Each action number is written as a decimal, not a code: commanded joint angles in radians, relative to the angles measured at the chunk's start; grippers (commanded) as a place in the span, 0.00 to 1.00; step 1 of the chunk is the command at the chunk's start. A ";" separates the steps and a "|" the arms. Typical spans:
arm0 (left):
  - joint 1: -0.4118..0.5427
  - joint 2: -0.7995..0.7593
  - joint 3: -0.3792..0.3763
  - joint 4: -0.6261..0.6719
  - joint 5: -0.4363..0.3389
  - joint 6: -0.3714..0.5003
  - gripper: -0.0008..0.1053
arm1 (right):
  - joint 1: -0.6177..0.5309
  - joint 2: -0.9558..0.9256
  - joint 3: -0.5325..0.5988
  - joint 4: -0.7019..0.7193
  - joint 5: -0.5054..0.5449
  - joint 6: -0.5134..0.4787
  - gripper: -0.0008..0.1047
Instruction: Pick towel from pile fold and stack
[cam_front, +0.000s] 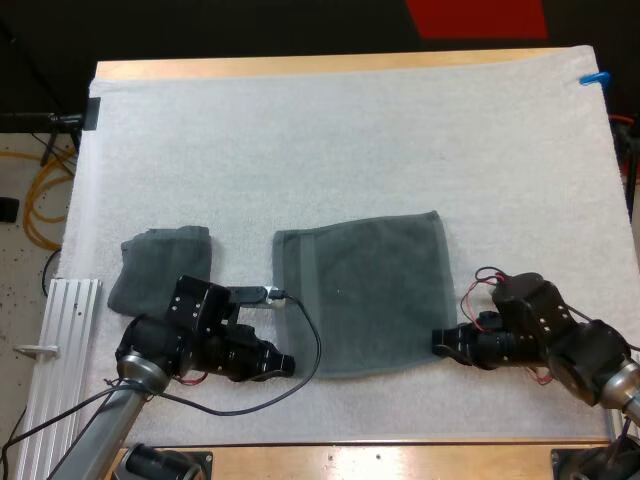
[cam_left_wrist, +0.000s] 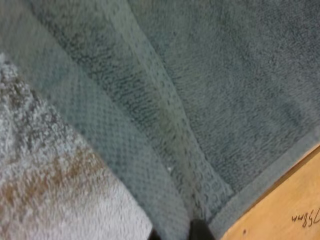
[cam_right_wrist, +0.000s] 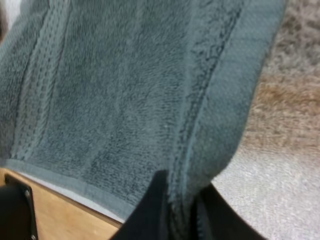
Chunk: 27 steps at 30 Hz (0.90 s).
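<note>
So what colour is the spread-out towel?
Dark grey-green; the spread-out towel shows best in the high view.

My left arm (cam_front: 190, 330) hides the near edge of the smaller towel (cam_front: 160, 262).

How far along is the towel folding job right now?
Done: one folded towel sits on the left side of the mat. In hand: the flat towel lies spread mid-mat, with the left hand and right hand each pinching a near corner. Left: fold the flat towel over, then stack it on the folded towel.
</note>
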<state>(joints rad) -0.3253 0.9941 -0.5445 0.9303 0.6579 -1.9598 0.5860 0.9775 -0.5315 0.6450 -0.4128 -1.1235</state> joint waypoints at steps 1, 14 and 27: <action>-0.002 0.002 0.001 -0.036 0.001 -0.002 0.01 | -0.005 -0.001 -0.004 -0.011 0.015 0.012 0.01; 0.138 0.237 0.001 -0.581 0.035 -0.175 0.01 | -0.238 0.348 -0.004 -0.504 -0.207 0.232 0.01; 0.196 0.446 0.001 -0.825 0.066 -0.213 0.01 | -0.273 0.533 -0.064 -0.694 -0.182 0.284 0.01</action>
<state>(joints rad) -0.1290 1.4430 -0.5445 0.1265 0.7128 -2.1622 0.3175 1.5115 -0.5859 -0.0396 -0.6020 -0.8381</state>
